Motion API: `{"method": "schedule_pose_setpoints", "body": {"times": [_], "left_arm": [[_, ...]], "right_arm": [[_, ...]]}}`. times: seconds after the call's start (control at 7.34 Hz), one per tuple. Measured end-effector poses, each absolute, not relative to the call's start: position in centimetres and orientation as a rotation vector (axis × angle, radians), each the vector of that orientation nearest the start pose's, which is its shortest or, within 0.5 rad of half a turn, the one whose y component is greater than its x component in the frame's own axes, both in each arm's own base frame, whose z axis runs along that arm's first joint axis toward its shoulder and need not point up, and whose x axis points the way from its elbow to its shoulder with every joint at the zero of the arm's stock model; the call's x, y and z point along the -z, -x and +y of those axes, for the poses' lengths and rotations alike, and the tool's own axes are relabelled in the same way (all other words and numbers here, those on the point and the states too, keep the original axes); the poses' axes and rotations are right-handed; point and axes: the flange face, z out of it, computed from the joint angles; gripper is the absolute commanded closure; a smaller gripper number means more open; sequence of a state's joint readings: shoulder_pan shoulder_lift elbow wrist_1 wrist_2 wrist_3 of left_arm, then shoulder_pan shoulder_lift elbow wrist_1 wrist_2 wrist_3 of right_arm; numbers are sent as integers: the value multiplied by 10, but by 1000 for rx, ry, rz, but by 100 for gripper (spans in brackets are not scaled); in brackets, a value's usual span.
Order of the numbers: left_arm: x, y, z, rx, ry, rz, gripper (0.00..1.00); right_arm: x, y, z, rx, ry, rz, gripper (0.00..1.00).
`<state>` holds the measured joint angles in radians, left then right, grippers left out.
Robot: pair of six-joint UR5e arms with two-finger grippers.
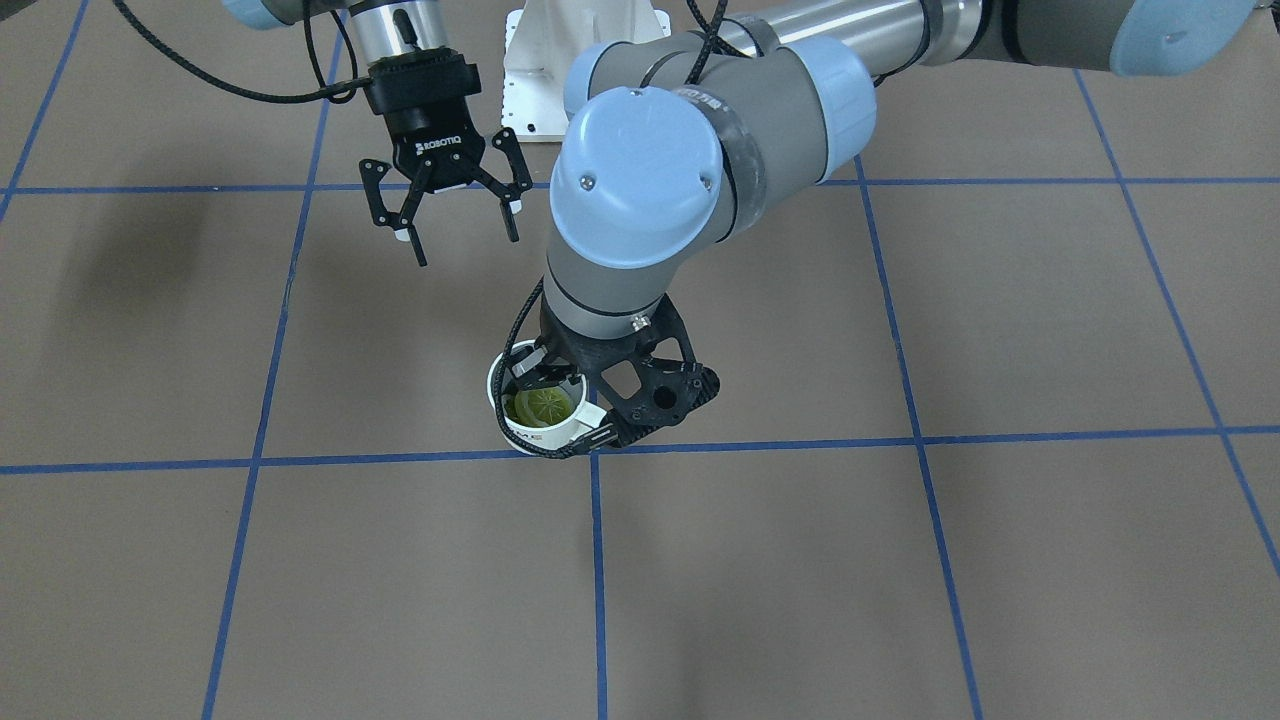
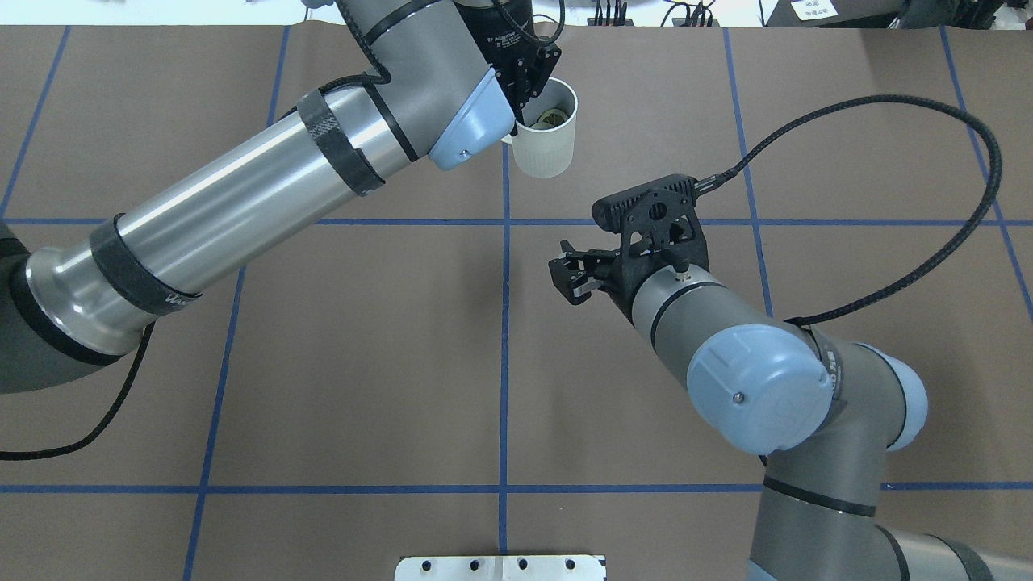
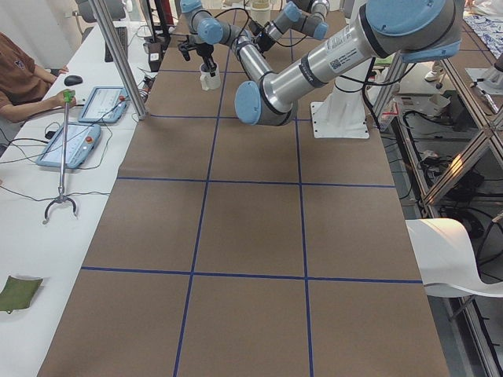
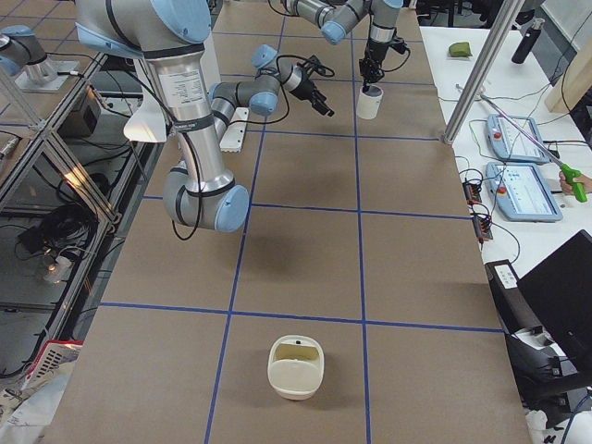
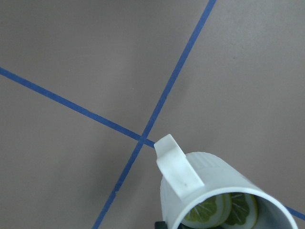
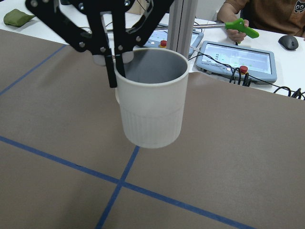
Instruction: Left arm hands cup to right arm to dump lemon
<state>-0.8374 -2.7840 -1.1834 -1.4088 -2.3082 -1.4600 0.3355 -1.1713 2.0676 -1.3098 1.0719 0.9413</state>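
Gripping cup (image 2: pixel 545 149) rim, left hand (image 6: pixel 116 67) hangs apart from right hand (image 1: pixel 467 248).

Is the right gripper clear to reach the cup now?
Probably yes. The right gripper is open and faces the cup, with nothing between them. The left gripper pinches only the rim on one side, leaving the wall free.

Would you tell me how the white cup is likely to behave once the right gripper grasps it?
The cup looks rigid, so its wall should not give when squeezed. Its smooth upper band may slip; the ribbed lower half probably grips better. The loose lemon could shift when tilted.
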Motion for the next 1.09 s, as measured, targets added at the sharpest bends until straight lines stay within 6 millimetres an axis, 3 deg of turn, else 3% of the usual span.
{"method": "schedule_pose_setpoints", "body": {"times": [0.27, 0.54, 1.09], "left_arm": [[-2, -462, -615, 438, 385, 874, 100], [10, -453, -603, 441, 406, 869, 100], [12, -460, -590, 447, 418, 858, 100]], "right_arm": [[-196, 470, -324, -117, -976, -839, 5], [-213, 495, -317, -196, -1055, -892, 5], [-211, 495, -319, -255, -1168, -823, 6]]}}
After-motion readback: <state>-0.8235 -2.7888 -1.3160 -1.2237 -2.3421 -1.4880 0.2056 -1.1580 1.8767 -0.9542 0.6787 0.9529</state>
